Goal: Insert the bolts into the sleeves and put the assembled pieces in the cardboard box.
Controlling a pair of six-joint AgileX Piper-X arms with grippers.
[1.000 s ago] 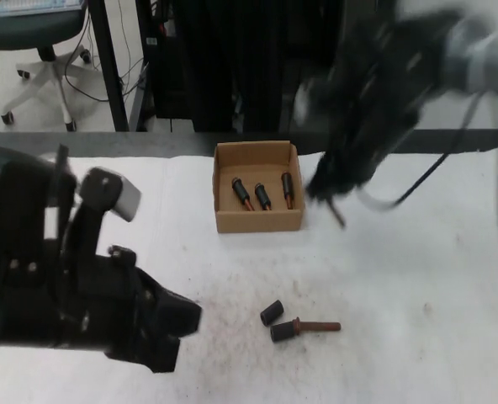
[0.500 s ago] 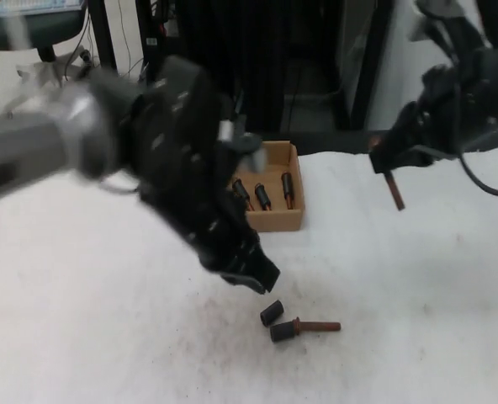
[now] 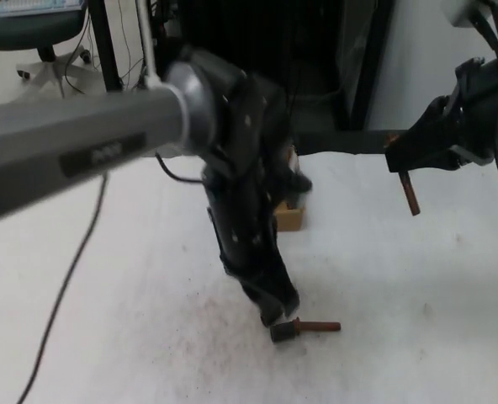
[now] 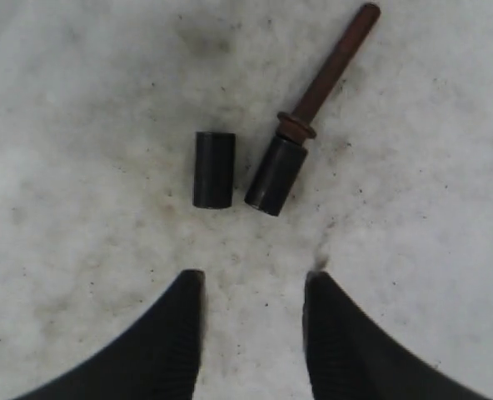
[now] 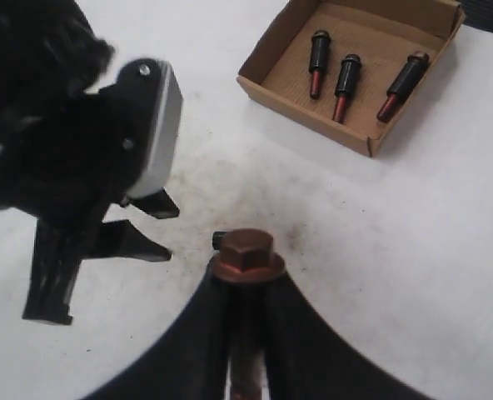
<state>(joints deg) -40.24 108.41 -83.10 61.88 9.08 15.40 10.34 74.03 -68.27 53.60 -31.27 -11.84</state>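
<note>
A loose black sleeve [image 4: 214, 169] lies on the white bench beside a second sleeve [image 4: 276, 173] with a brown bolt [image 4: 338, 62] through it. My left gripper [image 4: 253, 287] hovers open just short of them, with nothing between its fingers [image 4: 167, 333]. From behind, the left gripper [image 3: 274, 305] stands over the loose sleeve and hides it, and the sleeved bolt [image 3: 306, 327] lies just beside it. My right gripper [image 5: 246, 279] is shut on a brown bolt [image 5: 246, 254], held high at the bench's far right [image 3: 410, 192].
The cardboard box [image 5: 309, 108] at the back centre holds three assembled pieces [image 5: 346, 73]. The left arm [image 3: 241, 168] hides most of the box [image 3: 289, 217] from behind. An office chair and dark stands lie beyond the bench's far edge.
The left arm has swung from the near left across the bench and down over the loose sleeve. The right arm has carried its bolt away from the box to the far right.
</note>
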